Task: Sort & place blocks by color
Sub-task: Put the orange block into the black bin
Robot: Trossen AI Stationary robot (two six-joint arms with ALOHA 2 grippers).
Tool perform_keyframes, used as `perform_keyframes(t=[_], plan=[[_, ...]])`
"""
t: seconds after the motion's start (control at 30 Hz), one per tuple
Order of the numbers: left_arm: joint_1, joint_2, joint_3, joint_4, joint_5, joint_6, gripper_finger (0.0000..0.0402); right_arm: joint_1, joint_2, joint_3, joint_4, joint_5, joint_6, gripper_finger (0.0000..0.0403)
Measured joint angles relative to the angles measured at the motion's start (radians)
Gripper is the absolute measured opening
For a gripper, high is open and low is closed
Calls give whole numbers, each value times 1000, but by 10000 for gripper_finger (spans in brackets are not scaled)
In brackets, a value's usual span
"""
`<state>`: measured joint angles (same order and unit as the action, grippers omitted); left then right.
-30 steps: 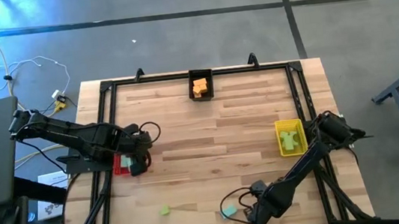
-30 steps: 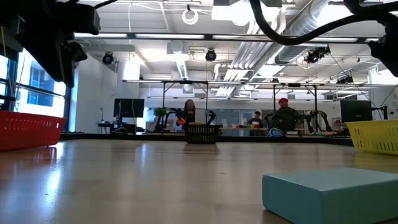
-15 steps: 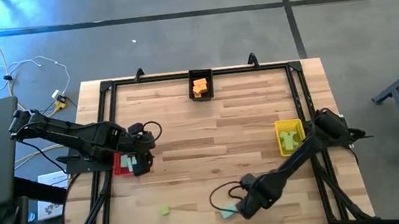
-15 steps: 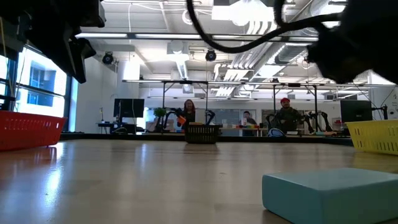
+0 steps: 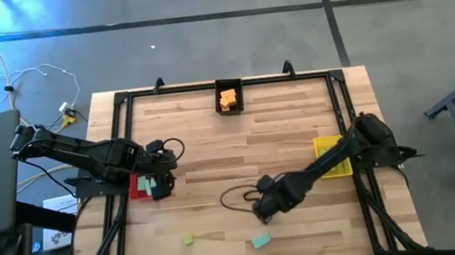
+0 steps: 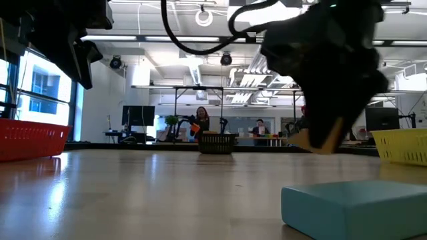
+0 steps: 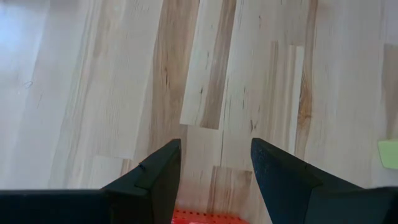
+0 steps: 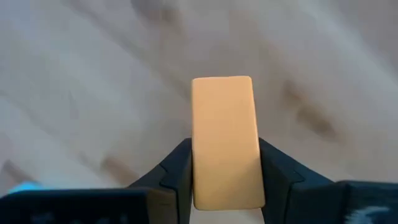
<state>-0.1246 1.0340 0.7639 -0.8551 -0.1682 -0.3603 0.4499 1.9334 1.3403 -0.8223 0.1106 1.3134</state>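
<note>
We've got the right gripper (image 8: 225, 180) pinching an orange block (image 8: 225, 142) above the table's middle, toward five o'clock, while the left gripper (image 7: 214, 163) waits spread over the red bin (image 5: 137, 187) at nine o'clock. We judge the sort well along: orange blocks fill the black bin (image 5: 229, 98) at twelve, green ones the yellow bin (image 5: 327, 145) at three. Loose, we count two: one green block (image 5: 187, 239) and one teal block (image 5: 260, 241), near six.
</note>
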Motion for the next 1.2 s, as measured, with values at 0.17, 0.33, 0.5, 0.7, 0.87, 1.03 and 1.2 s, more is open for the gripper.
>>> perform_keyframes(t=[0.17, 0.33, 0.5, 0.7, 0.87, 1.03, 1.2], plan=[[0, 0, 0, 0, 0, -3, 179, -68, -39, 0, 8, 94, -114, 108], [0, 0, 0, 0, 0, -4, 179, -135, -49, 0, 65, 199, -230, 108], [0, 0, 0, 0, 0, -4, 179, -217, -49, 0, 161, 258, -383, 108], [0, 0, 0, 0, 1, -6, 179, -323, -49, 0, 319, 309, -558, 108], [0, 0, 0, 0, 1, -5, 179, -410, -49, 0, 444, 318, -676, 108], [0, 0, 0, 0, 1, -4, 179, -497, -49, 0, 529, 346, -774, 108], [0, 0, 0, 0, 1, -3, 179, -583, -49, 0, 579, 378, -850, 108]])
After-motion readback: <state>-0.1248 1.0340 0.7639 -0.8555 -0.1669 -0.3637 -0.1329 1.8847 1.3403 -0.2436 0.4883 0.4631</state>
